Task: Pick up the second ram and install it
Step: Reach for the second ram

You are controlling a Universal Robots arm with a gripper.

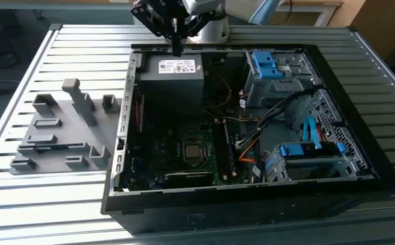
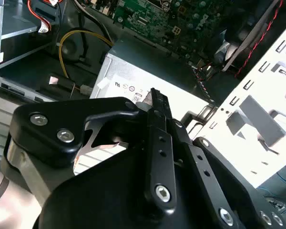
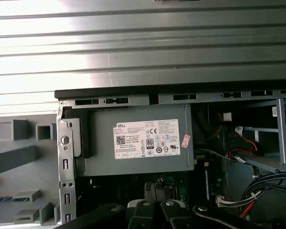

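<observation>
Lying in holder (image 1: pixel 61 122), thin bluish second ram (image 1: pixel 51 147)

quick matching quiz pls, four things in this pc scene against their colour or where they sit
1 gripper
2 power supply
3 holder blocks
4 drive caddy

a blue
b grey, on the table beside the case
c inside the case, white label on top
d black, over the case's far edge

Pairs: 1-d, 2-c, 3-b, 4-a

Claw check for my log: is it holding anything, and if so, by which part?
Nothing is held. The claw hangs shut and empty above the power supply inside the open computer case.
</observation>
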